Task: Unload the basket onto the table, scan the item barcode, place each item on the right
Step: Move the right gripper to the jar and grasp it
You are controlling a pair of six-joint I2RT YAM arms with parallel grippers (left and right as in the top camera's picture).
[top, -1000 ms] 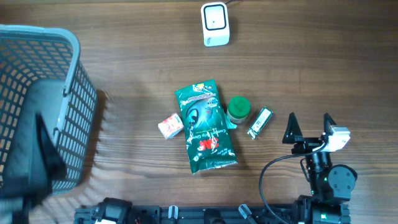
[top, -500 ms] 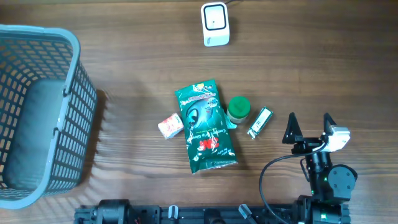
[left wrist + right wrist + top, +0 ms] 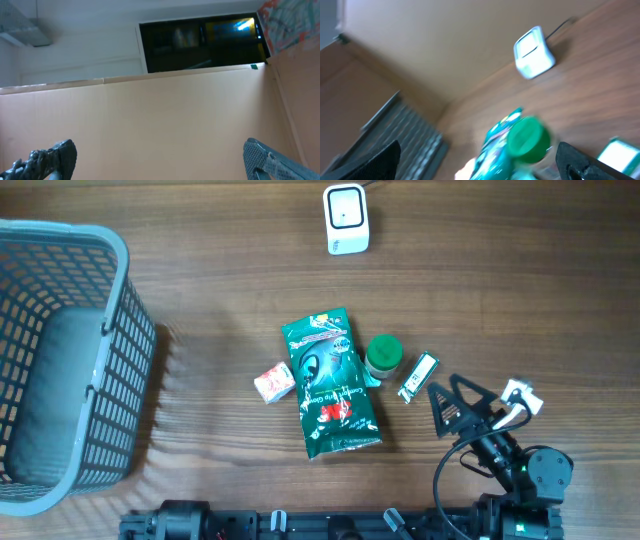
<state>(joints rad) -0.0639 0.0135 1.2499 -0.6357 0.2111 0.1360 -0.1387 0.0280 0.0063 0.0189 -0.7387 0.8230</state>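
The white barcode scanner stands at the table's far edge and also shows in the right wrist view as the scanner. Mid-table lie a green snack bag, a green-capped jar, a small green-and-white packet and a small pink packet. My right gripper is open and empty, just right of the green-and-white packet, aimed at the jar's cap. My left gripper is open, empty, facing a beige wall, and out of the overhead view.
A grey plastic basket fills the table's left side. The scanner's cable runs off the far edge. The right arm's base sits at the near right.
The left arm's blur over the basket has gone from the overhead view. My right gripper has swung left and tilted toward the packet and the jar.
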